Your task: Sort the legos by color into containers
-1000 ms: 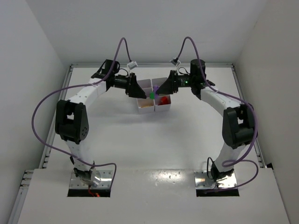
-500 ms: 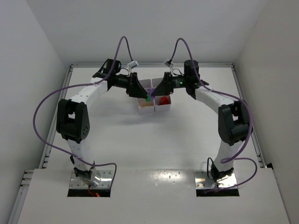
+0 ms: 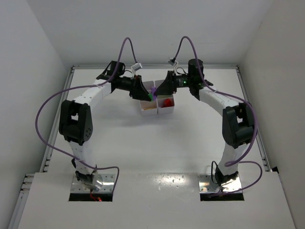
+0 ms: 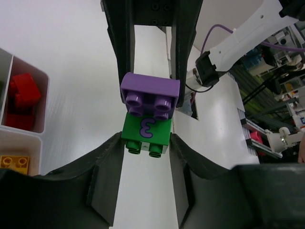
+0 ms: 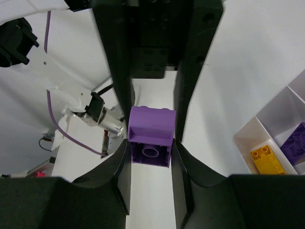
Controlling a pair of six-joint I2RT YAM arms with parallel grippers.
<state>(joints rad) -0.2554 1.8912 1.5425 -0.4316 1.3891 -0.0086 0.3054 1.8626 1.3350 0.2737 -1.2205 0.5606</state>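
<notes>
Meeting over the far middle of the counter (image 3: pixel 190 143), the two arms face each other above the white tray (image 3: pixel 164 113). Between the left fingers (image 3: pixel 139 90) and right fingers (image 3: pixel 165 88) a purple lego (image 3: pixel 153 89) and a green lego (image 3: pixel 149 97) touch.

From the left wrist, the left fingers (image 4: pixel 107 162) pinch the green lego (image 4: pixel 145 131), marked with a purple 3, by its sides. The purple lego (image 4: pixel 150 93) sits against it, clamped between the right fingers (image 4: pixel 119 47). Red legos (image 4: pixel 21 98) and a yellow lego (image 4: pixel 13 162) lie in separate tray (image 4: pixel 24 136) compartments.

From the right wrist, the right fingers (image 5: pixel 119 171) grip the purple lego (image 5: pixel 150 138), with the left fingers (image 5: pixel 112 57) beyond it. The green lego is hidden. The yellow lego (image 5: pixel 264 157) and a second purple lego (image 5: pixel 298 143) lie in adjoining compartments.
</notes>
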